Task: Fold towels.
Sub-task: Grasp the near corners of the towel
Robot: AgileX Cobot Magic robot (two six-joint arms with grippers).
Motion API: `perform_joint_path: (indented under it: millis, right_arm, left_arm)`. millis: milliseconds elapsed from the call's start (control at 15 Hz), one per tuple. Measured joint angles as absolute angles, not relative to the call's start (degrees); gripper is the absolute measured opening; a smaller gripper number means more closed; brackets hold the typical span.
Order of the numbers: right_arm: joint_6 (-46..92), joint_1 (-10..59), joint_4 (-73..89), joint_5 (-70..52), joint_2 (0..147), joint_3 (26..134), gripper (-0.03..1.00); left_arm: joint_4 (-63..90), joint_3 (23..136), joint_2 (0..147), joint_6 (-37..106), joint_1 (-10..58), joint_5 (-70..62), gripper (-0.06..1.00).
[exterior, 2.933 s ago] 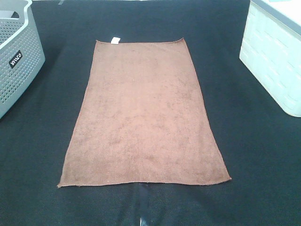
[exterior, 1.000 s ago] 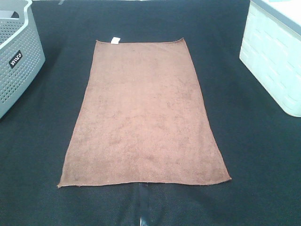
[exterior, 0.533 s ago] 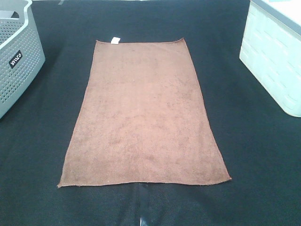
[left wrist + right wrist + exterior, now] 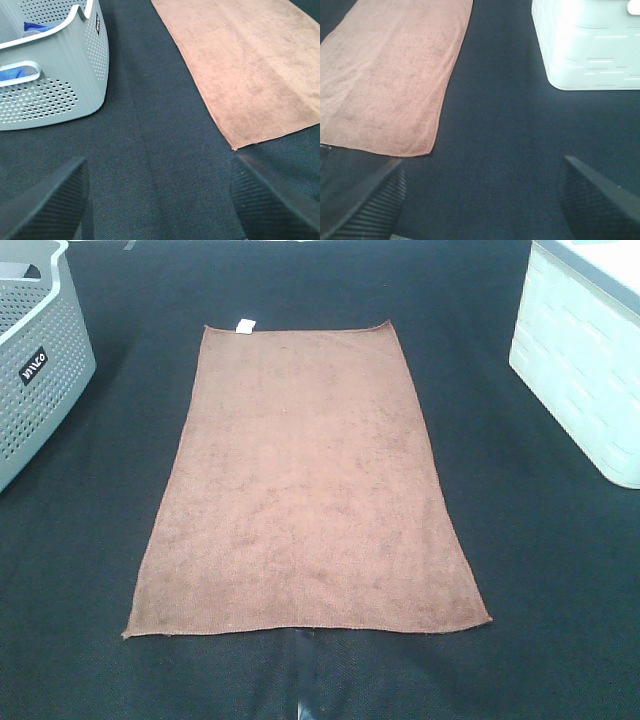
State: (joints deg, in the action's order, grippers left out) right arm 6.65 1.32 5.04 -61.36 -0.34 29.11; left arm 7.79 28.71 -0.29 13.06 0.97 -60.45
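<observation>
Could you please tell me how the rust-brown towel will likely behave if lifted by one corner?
The rust-brown terry cloth towel lies flat and thin, so it would probably droop limply rather than hold its shape. Its napped pile on the dark textured table cover suggests that, if pushed, it would likely drag and bunch rather than slide.
</observation>
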Motion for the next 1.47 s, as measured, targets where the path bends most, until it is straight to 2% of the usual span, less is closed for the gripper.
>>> perform_joint_path:
  millis: [533,867,933,1067,1267,1467]
  right_arm:
    - [6.65,1.32,4.64,-61.36,-0.34,29.11,0.78]
    - [4.93,1.32,4.64,-55.00,7.73,31.74,0.76]
    - [4.93,1.32,4.64,-55.00,7.73,31.74,0.76]
    - [3.09,1.32,4.76,-51.97,18.39,34.32,0.76]
    - [3.04,1.32,6.25,-51.91,32.49,36.84,0.76]
    - [3.95,1.32,13.58,-51.85,48.30,37.47,0.76]
  left_arm:
    - [7.85,28.82,-0.29,13.06,0.97,-60.28,0.74]
    - [10.89,29.05,7.22,7.85,0.97,-44.35,0.74]
    - [10.89,29.05,7.22,7.85,0.97,-44.35,0.74]
    - [15.70,28.02,16.39,5.27,0.97,-36.21,0.74]
    - [24.01,28.02,29.79,5.04,0.97,-33.29,0.74]
    - [35.07,28.02,48.41,13.35,0.97,-32.95,0.74]
